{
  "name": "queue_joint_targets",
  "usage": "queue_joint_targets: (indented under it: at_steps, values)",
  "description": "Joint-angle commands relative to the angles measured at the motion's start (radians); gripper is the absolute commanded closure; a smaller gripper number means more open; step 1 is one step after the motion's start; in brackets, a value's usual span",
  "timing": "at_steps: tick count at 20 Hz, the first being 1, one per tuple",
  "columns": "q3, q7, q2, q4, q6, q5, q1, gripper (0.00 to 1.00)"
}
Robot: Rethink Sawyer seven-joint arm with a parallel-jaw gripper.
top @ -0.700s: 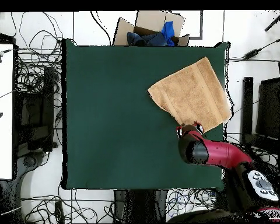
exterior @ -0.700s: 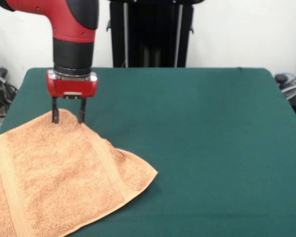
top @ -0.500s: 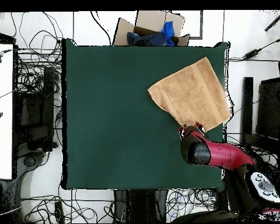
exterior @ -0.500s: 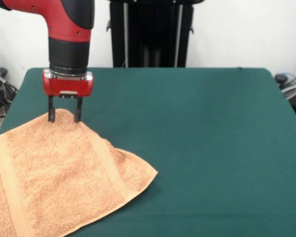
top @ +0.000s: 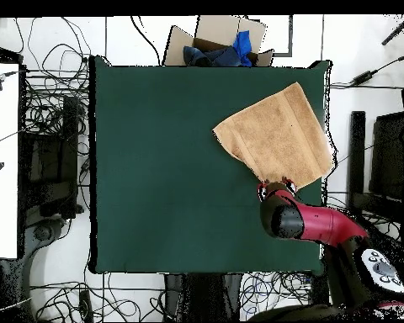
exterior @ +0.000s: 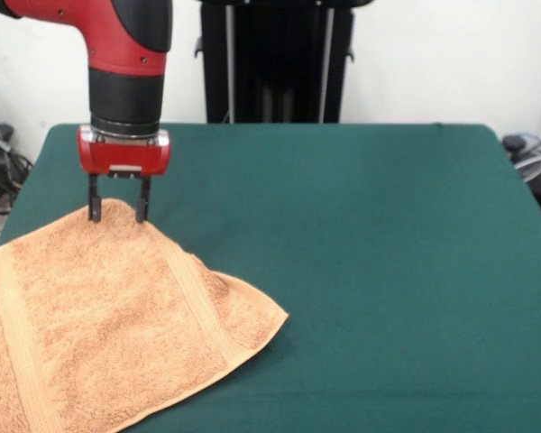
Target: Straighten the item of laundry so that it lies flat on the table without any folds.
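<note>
The tan towel [exterior: 108,316] lay at the corner of the green table [exterior: 370,271] that shows at the front view's near left, spilling past the left and near edges of the picture. In the overhead view the same towel [top: 275,137] sat by the table's [top: 163,168] right edge, in the half away from the robot's base. The gripper [exterior: 117,213] stood at the towel's far corner, the cloth spreading from it toward the near table edge.

The towel was turned diagonally to the table edges; overhead its long axis ran from the corner beside the gripper [top: 275,182] up toward the far right table corner. Its woven bands crossed that axis, and the edge toward the table's middle was humped and not fully flat.

The gripper's fingers [exterior: 95,211] hung parted, one on each side of the towel's corner tip, their tips at cloth level. They straddled the corner without visibly pinching it.
</note>
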Motion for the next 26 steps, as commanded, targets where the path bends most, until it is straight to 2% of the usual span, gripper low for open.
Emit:
queue_joint_targets:
  at_steps: [1,9,18,26]
  values:
    - [0.061,0.110,-0.029,0.070,-0.026,-0.048,0.010,0.00]
    - [0.110,0.075,-0.101,0.160,0.006,-0.062,-0.065,0.00]
    - [0.099,0.082,-0.107,0.173,-0.002,-0.062,-0.056,0.00]
    - [0.030,0.119,-0.075,0.135,-0.040,-0.055,0.011,0.00]
